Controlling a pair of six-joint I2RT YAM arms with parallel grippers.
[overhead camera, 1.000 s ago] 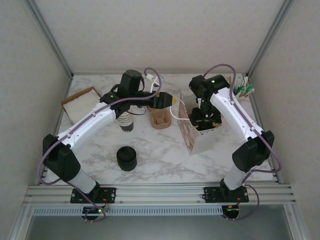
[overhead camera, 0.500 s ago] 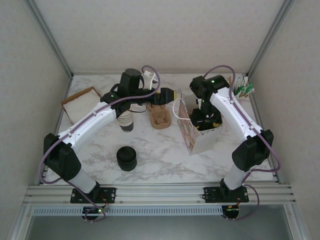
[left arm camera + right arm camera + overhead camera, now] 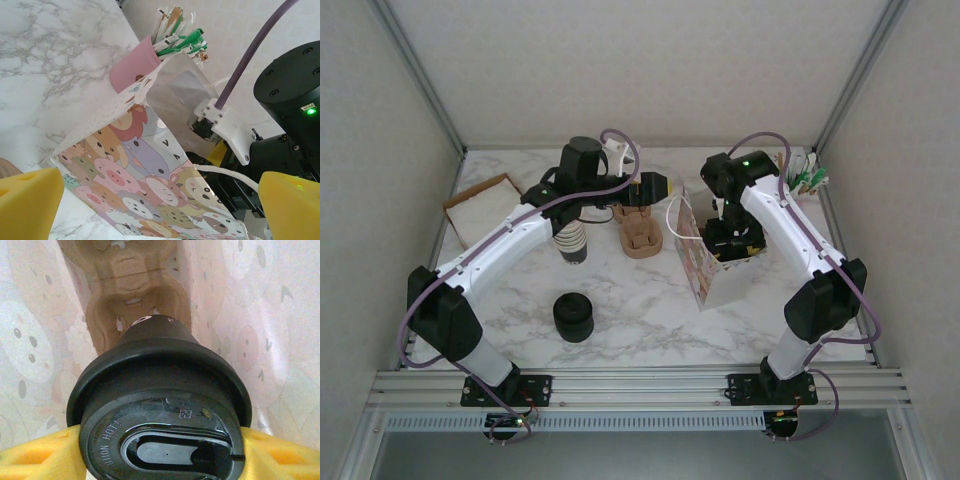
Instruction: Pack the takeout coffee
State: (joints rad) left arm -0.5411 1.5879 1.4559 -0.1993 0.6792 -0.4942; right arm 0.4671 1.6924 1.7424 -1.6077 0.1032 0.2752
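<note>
R jaws grip glossy round-lidded takeout coffee [image 3: 160, 440] w/in printed bag [image 3: 150, 165] over moulded pulp tray [image 3: 132, 290]; L jaws wide.

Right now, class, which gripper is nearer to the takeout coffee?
Right. The right gripper clasps the takeout coffee inside the bag; the left gripper hangs open outside the bag, apart from it.

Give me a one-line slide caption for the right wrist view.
Right hand grips the lidded takeout coffee inside the animal-print bag, a cardboard cup carrier beneath it.
</note>
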